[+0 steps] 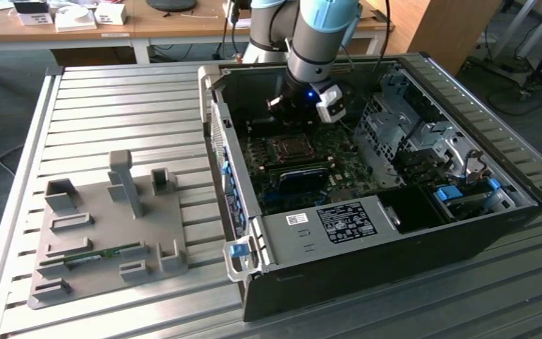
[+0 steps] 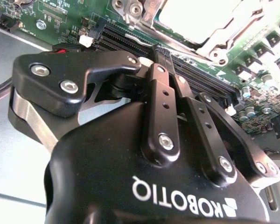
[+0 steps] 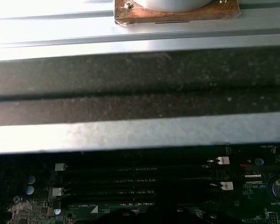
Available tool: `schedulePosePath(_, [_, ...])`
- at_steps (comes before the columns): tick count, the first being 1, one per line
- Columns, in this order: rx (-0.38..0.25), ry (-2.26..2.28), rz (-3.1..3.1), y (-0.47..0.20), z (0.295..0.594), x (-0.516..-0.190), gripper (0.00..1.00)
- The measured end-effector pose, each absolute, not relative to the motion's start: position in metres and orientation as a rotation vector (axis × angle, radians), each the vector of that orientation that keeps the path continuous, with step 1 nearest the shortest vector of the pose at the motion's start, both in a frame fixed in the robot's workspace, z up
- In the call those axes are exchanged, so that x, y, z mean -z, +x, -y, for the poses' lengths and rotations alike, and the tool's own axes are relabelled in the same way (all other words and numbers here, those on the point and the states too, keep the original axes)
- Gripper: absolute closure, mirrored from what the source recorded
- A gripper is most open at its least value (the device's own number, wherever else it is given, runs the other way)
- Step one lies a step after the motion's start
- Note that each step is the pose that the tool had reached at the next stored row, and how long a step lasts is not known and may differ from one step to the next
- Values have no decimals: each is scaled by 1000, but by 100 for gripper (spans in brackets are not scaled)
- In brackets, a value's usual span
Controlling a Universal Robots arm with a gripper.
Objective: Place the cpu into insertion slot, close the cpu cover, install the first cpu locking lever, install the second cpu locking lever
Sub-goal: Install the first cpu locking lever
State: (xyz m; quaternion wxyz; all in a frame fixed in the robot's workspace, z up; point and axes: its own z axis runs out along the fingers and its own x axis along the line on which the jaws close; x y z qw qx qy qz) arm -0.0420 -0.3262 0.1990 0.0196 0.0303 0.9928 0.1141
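Observation:
The open computer case (image 1: 375,275) lies on the slatted table with its green motherboard facing up. On the board sits the insertion slot (image 1: 291,148), its metal rim showing. In the second wrist view the cpu (image 2: 191,11) shows as a bright flat square inside it. The cpu cover (image 2: 220,39) lies as a metal frame around that square and looks lowered. My gripper (image 1: 299,120) (image 2: 157,50) hangs just past the slot's far edge, over the long black memory slots. Its fingers are together with nothing between them.
Black memory slots (image 3: 130,179) (image 2: 196,70) run beside the socket. A metal drive cage (image 1: 412,134) and blue-tabbed parts fill the case on the exterior view's right. The case wall (image 3: 140,79) stands close by. A grey fixture plate (image 1: 101,233) lies on the exterior view's left.

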Motion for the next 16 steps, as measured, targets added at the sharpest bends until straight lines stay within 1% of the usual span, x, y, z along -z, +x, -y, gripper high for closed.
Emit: schedulePosePath(16, [-346, 119, -3079, -42, 327, -195, 89])
